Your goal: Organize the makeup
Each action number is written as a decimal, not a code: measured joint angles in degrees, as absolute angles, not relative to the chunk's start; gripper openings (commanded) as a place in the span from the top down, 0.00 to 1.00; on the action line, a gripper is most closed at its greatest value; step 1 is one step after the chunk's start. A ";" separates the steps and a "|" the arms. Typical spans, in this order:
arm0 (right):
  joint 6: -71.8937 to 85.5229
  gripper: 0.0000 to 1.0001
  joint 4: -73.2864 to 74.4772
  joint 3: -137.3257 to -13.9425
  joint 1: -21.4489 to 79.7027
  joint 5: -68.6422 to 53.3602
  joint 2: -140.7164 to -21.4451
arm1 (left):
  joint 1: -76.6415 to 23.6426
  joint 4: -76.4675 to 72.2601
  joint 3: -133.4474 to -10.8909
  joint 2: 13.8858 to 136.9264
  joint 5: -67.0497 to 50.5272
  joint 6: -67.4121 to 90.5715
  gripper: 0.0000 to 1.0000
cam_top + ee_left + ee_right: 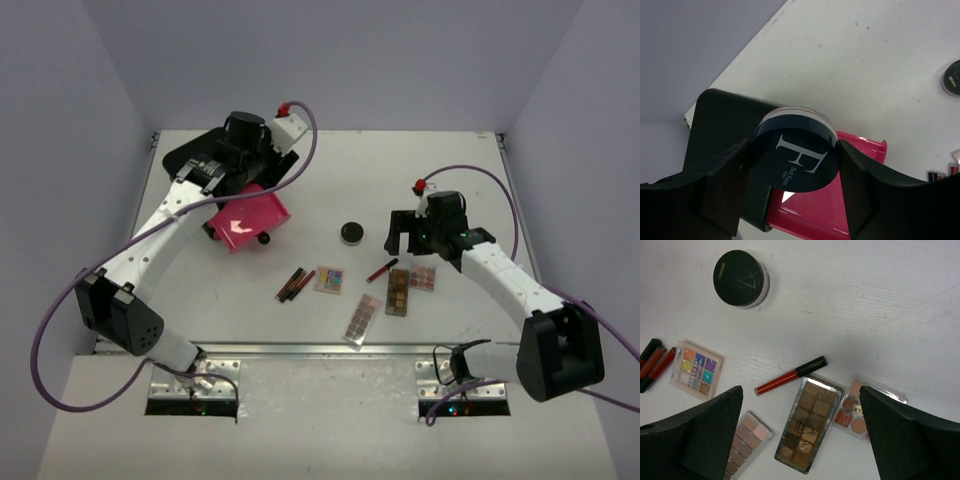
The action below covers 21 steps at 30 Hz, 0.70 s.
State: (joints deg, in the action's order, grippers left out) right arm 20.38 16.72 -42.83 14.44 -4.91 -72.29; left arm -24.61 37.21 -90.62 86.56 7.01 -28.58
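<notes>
1. Left gripper [794,150]: clamped on item 2, 1 finger on each side of its rim. In the top view it sits in the upper left of the frame.
2. Dark blue round compact [795,162]: lid marked with a large pale "F", held at frame centre of the left wrist view. It is above the open pink drawer [815,217] of the black box [725,125].
3. Right gripper [800,390]: jaws spread wide, holding nothing, poised over items 5 to 8.
4. Black round compact [740,277]: upper left of the right wrist view, on the white table [865,300], apart from the other items.
5. Red stick with black cap [790,376]: frame centre, lying at a slant, its cap end just beside item 6.
6. Long dark brown palette [807,425]: lower centre.
7. Small clear palette with coral pans [855,415]: just right of item 6.
8. Long beige-toned palette [746,442]: lower left, partly behind the gripper's finger.
9. Square multicolour palette [696,369]: left of centre.
10. Slim dark and red sticks [655,362]: left edge, bunched side by side.
</notes>
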 measured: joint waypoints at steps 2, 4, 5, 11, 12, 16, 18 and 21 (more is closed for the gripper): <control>20.38 0.01 16.71 -42.77 14.44 -4.96 -72.29 | -24.75 37.64 -86.46 84.24 7.45 -29.17 0.92; 20.38 0.01 16.71 -42.62 14.44 -5.04 -72.29 | -24.77 38.51 -83.04 82.42 7.86 -29.76 0.92; 20.38 0.01 16.69 -42.53 14.44 -5.11 -72.29 | -24.75 38.77 -81.55 81.72 8.08 -29.98 0.92; 20.40 0.01 16.69 -42.14 14.44 -5.67 -72.29 | -24.30 38.55 -73.72 79.61 10.28 -31.09 0.91; 20.40 0.01 16.69 -42.08 14.44 -5.71 -72.29 | -24.28 38.47 -72.70 79.43 10.52 -31.20 0.91; 20.40 0.01 16.74 -41.97 14.44 -5.88 -72.10 | -24.14 37.97 -68.85 78.64 11.58 -31.51 0.89; 20.39 0.01 16.74 -41.95 14.44 -6.07 -71.89 | -23.80 37.49 -67.04 78.06 12.18 -31.82 0.88; 20.41 0.01 16.74 -41.95 14.44 -6.44 -71.83 | -22.57 36.42 -65.05 77.53 12.92 -32.56 0.87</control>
State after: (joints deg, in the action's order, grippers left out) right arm 20.41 16.74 -41.95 14.44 -6.44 -71.83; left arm -22.57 36.42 -65.05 77.53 12.92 -32.56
